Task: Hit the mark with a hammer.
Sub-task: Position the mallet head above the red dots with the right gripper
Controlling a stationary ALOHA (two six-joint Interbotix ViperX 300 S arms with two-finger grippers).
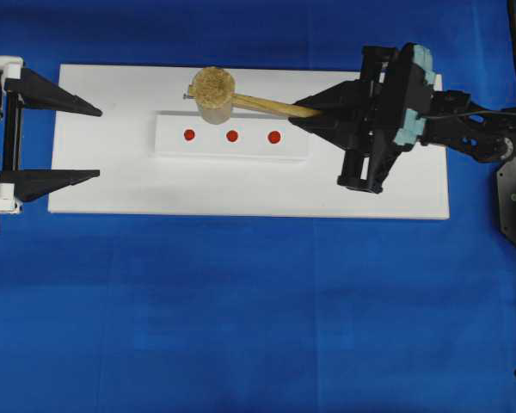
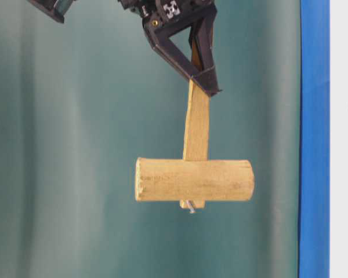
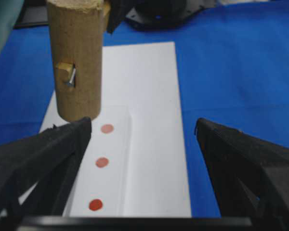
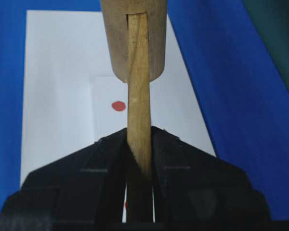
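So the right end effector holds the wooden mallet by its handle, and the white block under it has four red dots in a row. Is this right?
Not quite: the white block carries three red dots, not four, as the overhead view shows. The rest holds: the right end effector is shut on the handle of the wooden mallet, whose head hangs above the block.

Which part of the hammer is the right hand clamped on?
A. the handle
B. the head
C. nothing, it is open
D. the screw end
A: the right hand is shut on the slim handle of the hammer, its head hanging free above the white block.
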